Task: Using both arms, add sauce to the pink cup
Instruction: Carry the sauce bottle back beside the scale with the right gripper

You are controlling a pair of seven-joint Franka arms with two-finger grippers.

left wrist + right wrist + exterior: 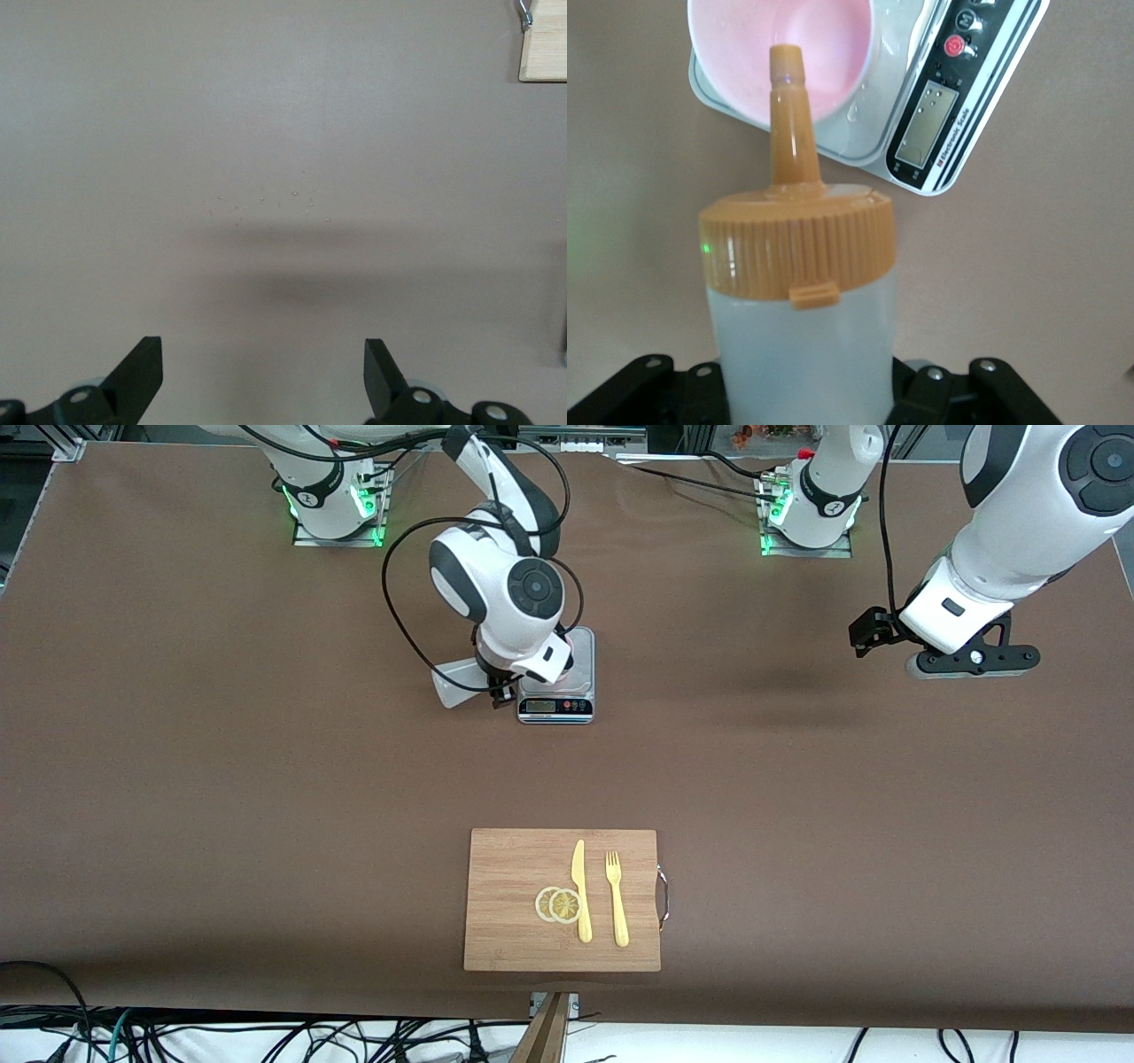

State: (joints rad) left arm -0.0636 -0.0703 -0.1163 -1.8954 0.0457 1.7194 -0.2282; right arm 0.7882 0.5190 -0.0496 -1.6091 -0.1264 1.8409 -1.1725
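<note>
Overhead, the right gripper [806, 398] clamps the sauce [802, 301], nozzle over the pink cup [824, 53], while the waiting left gripper [263, 376] hangs wide open above bare table [266, 133].

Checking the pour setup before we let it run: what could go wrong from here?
1. The bottle in the right gripper points its nozzle at the pink cup near the rim; sauce may land on the scale instead.
2. Nothing holds the cup: the left gripper hangs open over bare table toward the left arm's end, so a nudge could shift the cup.
</note>
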